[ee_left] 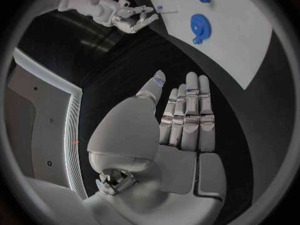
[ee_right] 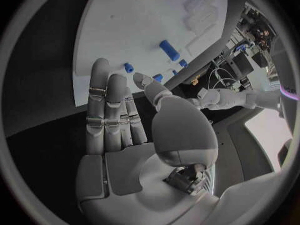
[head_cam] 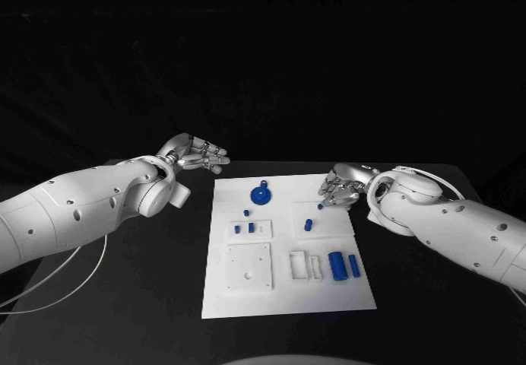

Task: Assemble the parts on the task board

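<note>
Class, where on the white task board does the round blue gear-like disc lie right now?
In the head view, the round blue gear-like disc lies near the far edge of the white task board, between both hands, nearer the left hand.

My white task board [head_cam: 287,300] lies flat mid-table, with a blue gear [head_cam: 261,195] standing near its far end, small blue pegs [head_cam: 308,224] at its middle and two blue cylinders [head_cam: 344,265] lying toward my right.
</note>
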`<control>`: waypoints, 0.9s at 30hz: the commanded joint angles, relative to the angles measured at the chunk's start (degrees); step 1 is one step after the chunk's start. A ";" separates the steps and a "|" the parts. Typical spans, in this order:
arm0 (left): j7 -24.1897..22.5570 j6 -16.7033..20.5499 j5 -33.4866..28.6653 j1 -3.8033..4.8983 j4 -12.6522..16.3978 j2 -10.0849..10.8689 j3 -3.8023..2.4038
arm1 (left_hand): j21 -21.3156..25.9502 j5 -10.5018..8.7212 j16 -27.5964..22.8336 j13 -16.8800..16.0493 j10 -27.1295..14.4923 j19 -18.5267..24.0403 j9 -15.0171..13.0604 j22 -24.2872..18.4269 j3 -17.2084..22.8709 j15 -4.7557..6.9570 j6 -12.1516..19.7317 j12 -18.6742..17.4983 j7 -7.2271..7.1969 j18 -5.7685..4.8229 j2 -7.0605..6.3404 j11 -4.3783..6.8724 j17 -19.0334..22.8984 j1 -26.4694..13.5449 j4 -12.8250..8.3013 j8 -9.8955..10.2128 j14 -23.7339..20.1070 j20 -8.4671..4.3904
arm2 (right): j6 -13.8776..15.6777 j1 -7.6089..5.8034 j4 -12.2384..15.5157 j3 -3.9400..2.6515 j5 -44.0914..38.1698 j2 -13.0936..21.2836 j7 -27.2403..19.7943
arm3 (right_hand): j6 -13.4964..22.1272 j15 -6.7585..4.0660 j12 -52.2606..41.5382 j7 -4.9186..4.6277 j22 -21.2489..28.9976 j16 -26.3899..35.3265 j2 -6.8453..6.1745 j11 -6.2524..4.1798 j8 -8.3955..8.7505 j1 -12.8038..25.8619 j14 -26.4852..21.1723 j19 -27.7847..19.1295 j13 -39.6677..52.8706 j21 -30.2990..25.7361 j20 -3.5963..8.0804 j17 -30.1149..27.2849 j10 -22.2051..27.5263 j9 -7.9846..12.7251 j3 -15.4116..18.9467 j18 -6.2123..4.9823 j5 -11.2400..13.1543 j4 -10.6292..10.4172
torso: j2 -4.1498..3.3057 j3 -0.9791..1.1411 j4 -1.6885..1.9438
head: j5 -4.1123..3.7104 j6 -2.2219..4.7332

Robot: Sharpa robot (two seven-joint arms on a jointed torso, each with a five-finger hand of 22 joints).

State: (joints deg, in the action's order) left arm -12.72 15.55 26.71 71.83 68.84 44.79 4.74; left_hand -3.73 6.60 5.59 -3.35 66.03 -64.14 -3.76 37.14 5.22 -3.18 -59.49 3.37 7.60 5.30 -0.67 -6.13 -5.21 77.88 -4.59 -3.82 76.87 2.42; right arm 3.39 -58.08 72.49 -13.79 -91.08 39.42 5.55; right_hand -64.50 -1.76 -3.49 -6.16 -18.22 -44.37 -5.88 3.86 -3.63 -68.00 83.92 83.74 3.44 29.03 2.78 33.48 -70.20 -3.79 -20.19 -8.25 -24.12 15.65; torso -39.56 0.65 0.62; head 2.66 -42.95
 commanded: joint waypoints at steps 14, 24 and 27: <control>-3.99 -0.15 -8.95 0.15 3.18 0.44 -0.09 | -0.89 -0.14 -1.96 -0.05 -0.13 -1.96 -0.01 -20.43 -2.66 -0.79 0.19 0.07 0.33 -1.26 1.21 -0.35 -1.79 0.76 -0.63 0.14 -1.86 0.66 | 3.72 0.07 1.97 3.50 -11.37 -0.64 5.69 | -0.88 0.30 0.17 -0.04 -5.19 -4.34 -3.71 0.15 0.05 -0.98 -1.03 0.36 -0.03 1.77 0.01 -0.84 1.19 0.01 -6.60 0.65 5.95 -2.68 | -0.19 0.18 -0.02 | -0.33 -0.25; -3.85 0.14 -8.96 0.15 2.83 0.34 -0.09 | -1.25 -0.17 -1.89 -0.04 -0.37 -2.39 -0.01 -21.47 -2.79 -0.64 0.03 0.06 0.32 -1.29 1.27 -0.36 -2.13 0.92 -0.81 0.13 -1.42 0.50 | 3.82 0.10 3.01 3.89 -10.69 -1.01 5.09 | -1.53 0.09 0.15 0.12 -7.35 -5.11 -3.64 -0.22 0.04 -1.21 -1.13 0.10 -0.01 1.73 0.24 -1.38 -0.14 -0.02 -9.22 0.83 6.85 -2.80 | -0.15 0.11 -0.06 | -0.19 -0.39; -3.75 0.01 -8.96 0.15 2.76 0.30 -0.08 | -1.32 -0.17 -1.90 -0.05 -0.41 -2.43 -0.01 -21.53 -2.79 -0.63 0.03 0.06 0.32 -1.29 1.30 -0.37 -2.17 0.95 -0.83 0.13 -1.37 0.47 | 3.61 0.13 2.99 4.00 -10.65 -1.08 5.15 | -1.82 0.04 0.15 0.19 -7.78 -5.24 -3.38 -0.33 0.01 -1.45 -1.15 0.04 0.00 1.73 0.27 -1.42 -0.51 -0.05 -9.85 0.83 7.92 -2.80 | -0.16 0.09 -0.02 | -0.25 -0.37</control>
State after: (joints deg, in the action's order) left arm -15.66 15.49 18.42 71.87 71.56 45.19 4.73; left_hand -4.86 6.60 3.87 -3.34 65.81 -66.19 -3.74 15.66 2.64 -3.68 -59.15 3.38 7.67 4.42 0.08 -6.36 -7.31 78.63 -5.31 -3.82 75.13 3.04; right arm 6.97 -58.01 75.40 -9.81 -100.90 38.39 10.50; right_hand -66.04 -1.61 -3.49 -5.92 -26.00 -49.31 -9.33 3.46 -3.64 -68.95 82.97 83.73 3.44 30.67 2.77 32.10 -70.53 -3.80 -30.01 -7.93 -16.15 12.83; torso -39.73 0.80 0.58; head 2.45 -43.31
